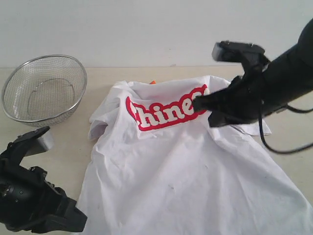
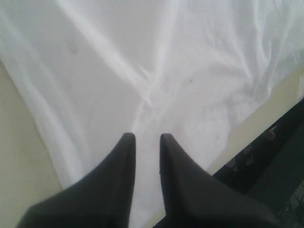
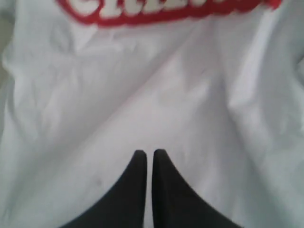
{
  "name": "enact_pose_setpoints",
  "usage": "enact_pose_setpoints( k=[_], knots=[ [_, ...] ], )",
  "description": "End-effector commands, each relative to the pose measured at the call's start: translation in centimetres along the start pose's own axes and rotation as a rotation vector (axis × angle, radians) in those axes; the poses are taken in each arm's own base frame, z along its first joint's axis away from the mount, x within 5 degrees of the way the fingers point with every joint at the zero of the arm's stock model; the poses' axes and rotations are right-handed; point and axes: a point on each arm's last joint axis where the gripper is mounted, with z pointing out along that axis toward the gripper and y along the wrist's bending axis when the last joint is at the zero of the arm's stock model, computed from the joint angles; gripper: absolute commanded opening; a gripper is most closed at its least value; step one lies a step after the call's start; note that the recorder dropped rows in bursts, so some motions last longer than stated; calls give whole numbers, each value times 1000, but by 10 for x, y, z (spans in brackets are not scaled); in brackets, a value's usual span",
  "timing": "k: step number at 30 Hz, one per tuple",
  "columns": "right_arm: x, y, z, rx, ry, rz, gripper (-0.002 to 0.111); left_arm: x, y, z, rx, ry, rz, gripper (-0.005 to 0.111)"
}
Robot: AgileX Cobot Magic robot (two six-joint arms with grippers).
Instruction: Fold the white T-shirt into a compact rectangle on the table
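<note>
The white T-shirt (image 1: 186,181) lies spread and wrinkled on the table (image 1: 73,142), its red-outlined lettering (image 1: 161,115) facing up and an orange neck tag (image 1: 152,82) at the collar. My right gripper (image 1: 196,103) hovers over the end of the lettering; in the right wrist view its fingers (image 3: 148,153) are shut over plain white cloth (image 3: 166,85), with nothing between them. My left gripper (image 2: 145,137) is at the shirt's near-left hem, with a narrow gap between its fingers and the cloth (image 2: 142,57) lying below. No fold is pinched that I can see.
A silver wire-mesh bowl (image 1: 44,90) stands at the back left, apart from the shirt. Bare tabletop (image 2: 14,142) runs along the shirt's left edge. The table's near edge (image 2: 266,114) lies close to the hem, with dark equipment beyond it.
</note>
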Motion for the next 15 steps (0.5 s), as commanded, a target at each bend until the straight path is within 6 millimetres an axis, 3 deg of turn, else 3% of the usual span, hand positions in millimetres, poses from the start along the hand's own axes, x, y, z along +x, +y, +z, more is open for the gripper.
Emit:
enact_pose_setpoints(
  k=[1,7,15],
  knots=[
    [-39,-43,17,57,12,75,0,-1,-2,-1,8,0,-1,19],
    [-63,-99,50,74,147,213,0,1,-3,-1,21,16,-2,19],
    [-69,-110,69,91,129,179,0,-2,-2,-1,1,-11,2,19]
  ],
)
